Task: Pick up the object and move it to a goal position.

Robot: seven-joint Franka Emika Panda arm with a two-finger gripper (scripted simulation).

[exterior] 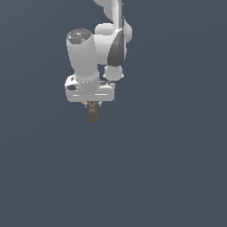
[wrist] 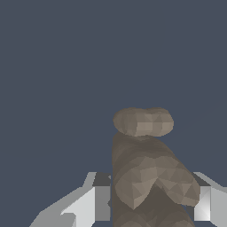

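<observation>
The object (exterior: pixel 93 113) is a small dull-brown elongated lump that hangs below the white gripper (exterior: pixel 93 105) in the exterior view, its rounded end pointing down. In the wrist view the object (wrist: pixel 146 173) fills the space between the two fingers (wrist: pixel 98 199), bumpy and faceted, with a rounded knob at its far end. The gripper (wrist: pixel 150 201) is shut on it. The fingertips themselves show on either side of the lump's top in the exterior view.
The white arm (exterior: pixel 84 57) rises above the gripper toward the top of the exterior view. Around it there is only a plain dark blue-grey background, with no other objects or edges in sight.
</observation>
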